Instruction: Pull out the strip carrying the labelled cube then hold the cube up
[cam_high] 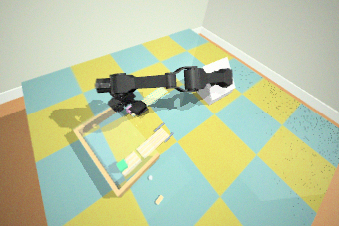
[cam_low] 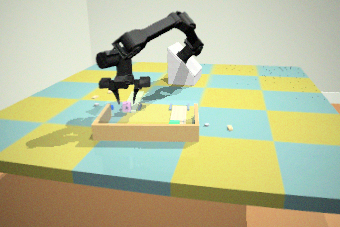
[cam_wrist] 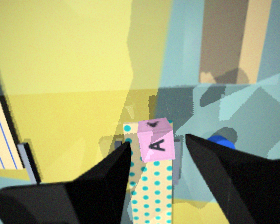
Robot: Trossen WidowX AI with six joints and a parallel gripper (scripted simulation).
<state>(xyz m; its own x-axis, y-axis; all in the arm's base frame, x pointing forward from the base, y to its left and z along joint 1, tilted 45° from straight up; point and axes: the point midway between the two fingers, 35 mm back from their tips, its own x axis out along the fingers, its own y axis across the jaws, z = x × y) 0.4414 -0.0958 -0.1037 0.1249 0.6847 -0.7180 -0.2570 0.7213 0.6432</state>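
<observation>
The pink cube with a black letter A sits on the far end of the strip with teal dots. The visible part of this strip shows no break. My gripper is open, partly closed in, with a fingertip on each side of the pink cube and a gap showing at both sides in the wrist view. A second strip shows a break across it and has a green cube at its far end.
A wooden frame stands around the second strip's green end. Grey guide rails flank the strips. A blue round piece lies right of the pink cube in the wrist view. Small bits lie outside the frame.
</observation>
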